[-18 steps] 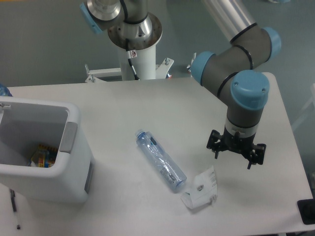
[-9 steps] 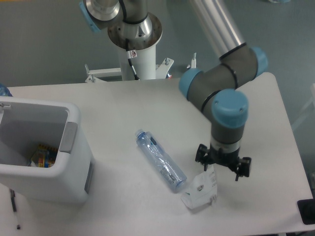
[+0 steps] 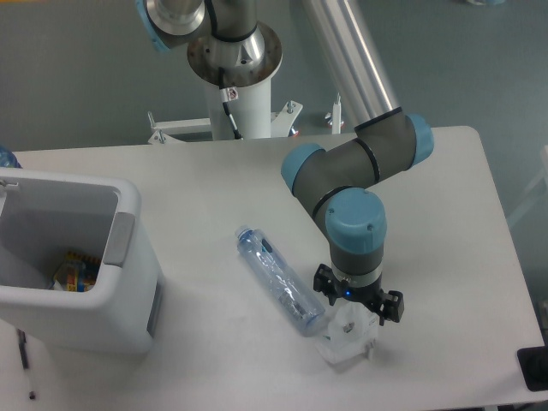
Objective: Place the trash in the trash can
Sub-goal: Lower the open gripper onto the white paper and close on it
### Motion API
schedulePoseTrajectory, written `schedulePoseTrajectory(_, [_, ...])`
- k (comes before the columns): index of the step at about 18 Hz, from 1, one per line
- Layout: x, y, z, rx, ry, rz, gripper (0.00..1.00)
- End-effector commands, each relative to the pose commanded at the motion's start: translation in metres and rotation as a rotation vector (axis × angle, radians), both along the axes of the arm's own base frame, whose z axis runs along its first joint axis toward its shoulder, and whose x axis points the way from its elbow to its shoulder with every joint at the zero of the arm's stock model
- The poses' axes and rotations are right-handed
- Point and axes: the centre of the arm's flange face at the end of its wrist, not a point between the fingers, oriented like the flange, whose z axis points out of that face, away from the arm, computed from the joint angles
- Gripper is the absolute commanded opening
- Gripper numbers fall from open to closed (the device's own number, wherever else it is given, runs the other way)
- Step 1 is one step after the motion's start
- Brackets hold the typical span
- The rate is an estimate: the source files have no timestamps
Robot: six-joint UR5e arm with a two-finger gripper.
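A clear crinkled plastic bottle (image 3: 278, 279) with a blue cap lies diagonally on the white table, cap toward the upper left. Just right of its base lies a crumpled white paper wrapper (image 3: 347, 341). My gripper (image 3: 355, 315) hangs straight down over the wrapper and hides its upper part. From this angle I can see that the fingers are open. The white trash can (image 3: 128, 257) with a grey side panel stands at the left edge, open at the top.
A small yellow-and-red packet (image 3: 74, 271) lies inside the can. The arm's white base column (image 3: 244, 90) rises at the back of the table. A dark object (image 3: 533, 368) sits at the table's right front corner.
The arm has swung left and toward the front, bringing the gripper from right of the wrapper to directly over it. Bottle, wrapper and can have not moved.
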Motion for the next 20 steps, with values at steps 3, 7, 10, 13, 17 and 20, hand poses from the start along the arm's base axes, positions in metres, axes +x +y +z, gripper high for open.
schedulePoseTrajectory(3, [0.002,0.001,0.005,0.007,0.001,0.002,0.92])
schedulePoseTrajectory(7, [0.001,0.007,-0.002,0.019,0.002,0.049,0.56])
schedulePoseTrajectory(10, [-0.002,0.013,-0.009,0.044,0.020,0.092,0.31])
schedulePoseTrajectory(13, [-0.004,0.024,-0.004,0.087,0.032,0.163,0.02])
schedulePoseTrajectory(17, [-0.004,0.023,0.001,0.094,0.037,0.170,0.00])
schedulePoseTrajectory(20, [-0.004,0.023,0.010,0.106,0.047,0.171,0.00])
